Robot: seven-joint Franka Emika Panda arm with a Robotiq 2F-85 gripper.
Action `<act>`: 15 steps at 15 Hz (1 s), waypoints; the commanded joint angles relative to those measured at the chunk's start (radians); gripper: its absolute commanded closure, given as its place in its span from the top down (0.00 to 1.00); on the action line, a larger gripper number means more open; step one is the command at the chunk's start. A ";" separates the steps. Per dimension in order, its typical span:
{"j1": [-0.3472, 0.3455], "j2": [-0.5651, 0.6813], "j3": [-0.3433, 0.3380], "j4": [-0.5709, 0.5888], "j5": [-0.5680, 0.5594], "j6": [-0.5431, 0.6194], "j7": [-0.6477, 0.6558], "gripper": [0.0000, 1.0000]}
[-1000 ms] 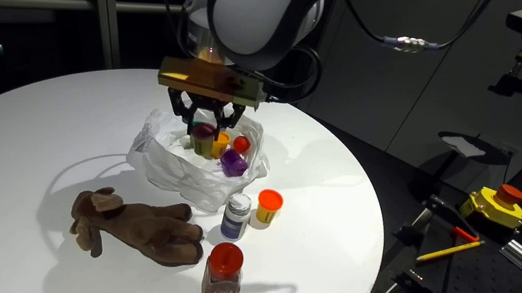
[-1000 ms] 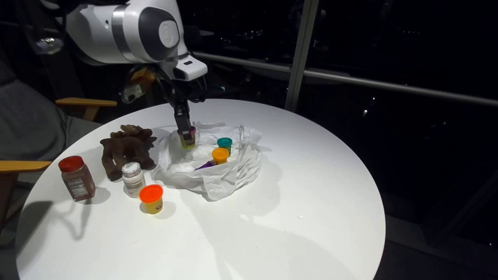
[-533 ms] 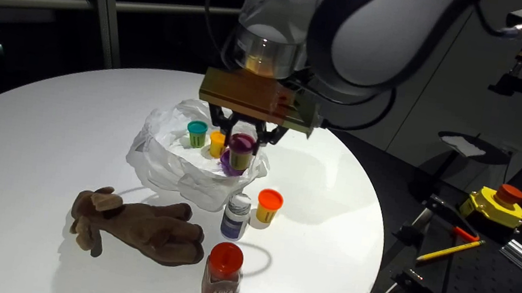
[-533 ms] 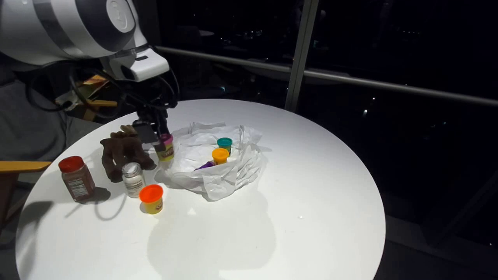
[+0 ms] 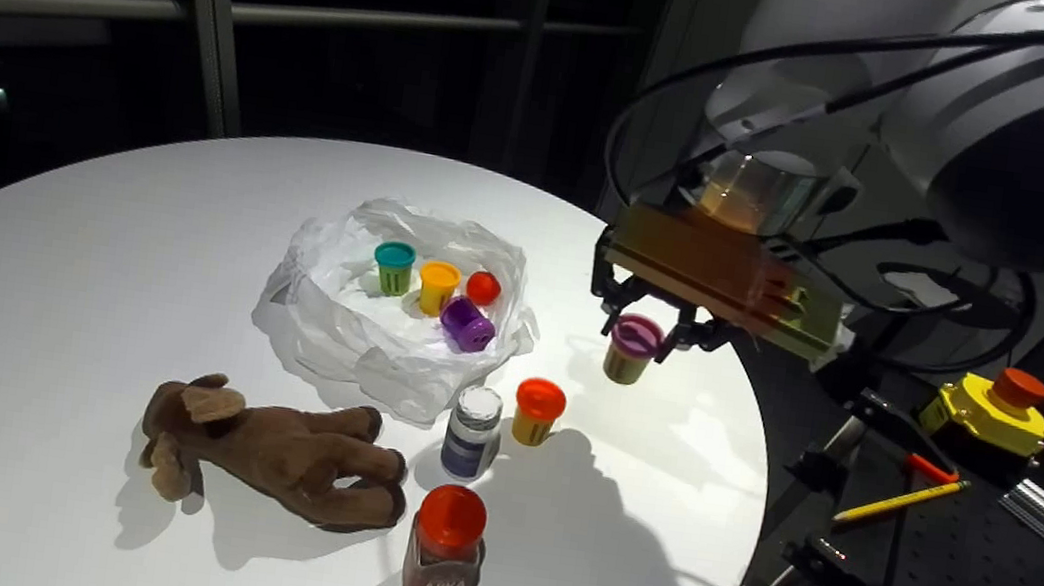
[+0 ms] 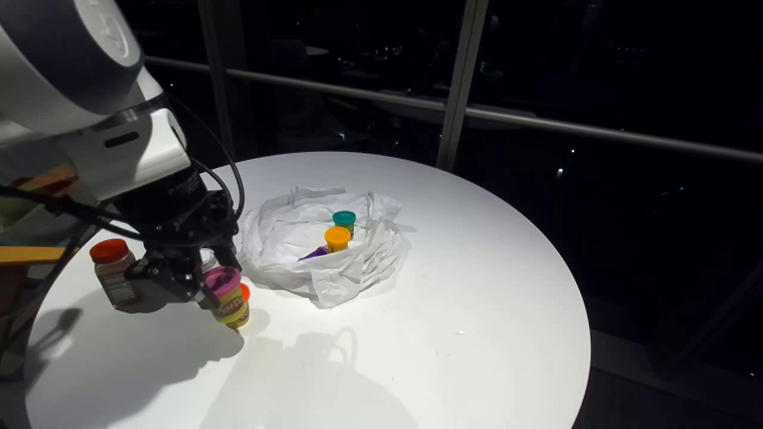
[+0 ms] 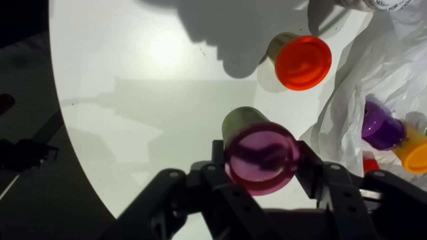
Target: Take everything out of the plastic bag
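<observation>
My gripper (image 5: 639, 341) is shut on the pink-lidded cup (image 5: 626, 362) and holds it above the table, right of the plastic bag. The cup shows between the fingers in the wrist view (image 7: 262, 158), slightly tilted there. The white plastic bag (image 5: 353, 351) lies open on the table. Inside it are a teal-lidded cup (image 5: 395, 271), an orange-yellow cup (image 5: 437, 290), a red round thing (image 5: 483, 288) and a purple container (image 5: 467, 324) on its side. In an exterior view the bag wall (image 6: 334, 286) hides the red thing and part of the purple container (image 6: 316, 253).
An orange-lidded cup (image 5: 537, 413), a white bottle (image 5: 472, 434), a red-capped jar (image 5: 444, 555) and a brown plush animal (image 5: 289, 454) stand or lie outside the bag. The round table's edge (image 5: 766, 466) is right of the held cup.
My gripper has carried the pink-lidded cup out of the bag, over its rim and past it, to above the table near the orange-lidded cup. The other things have not moved.
</observation>
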 commanded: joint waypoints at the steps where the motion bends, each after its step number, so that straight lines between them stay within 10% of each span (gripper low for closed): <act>1: 0.045 -0.092 -0.152 -0.051 -0.263 0.040 0.198 0.28; 6: 0.017 -0.016 -0.183 -0.004 -0.433 0.136 0.194 0.28; 15: -0.087 0.302 -0.091 0.153 -0.348 0.283 0.119 0.28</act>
